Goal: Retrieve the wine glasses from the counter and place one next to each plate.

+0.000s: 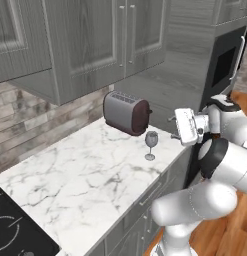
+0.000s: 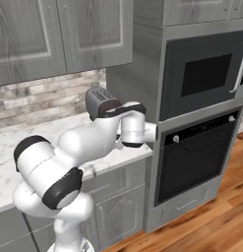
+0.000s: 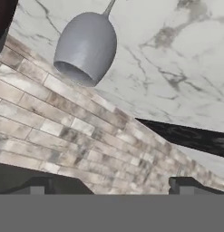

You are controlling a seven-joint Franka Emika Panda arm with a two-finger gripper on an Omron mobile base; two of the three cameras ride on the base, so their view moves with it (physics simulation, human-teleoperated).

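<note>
glass (image 1: 151, 140) is seen upright on the marble counter (image 1: 80, 175), just in front of the toaster (image 1: 126, 113) — near the counter's edge. gripper (image 3: 109, 186) is held wide apart beside it — nothing is gripped.

Glossy white arm (image 1: 205, 200) — rounded links, dark joints.

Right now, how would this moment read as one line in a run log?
phase: approaching | gripper: open, empty | target: wine glass, upright on counter beside toaster | contact: none

toaster (image 2: 100, 102) on counter (image 2: 5, 147), oven (image 2: 197, 157) beside
</note>
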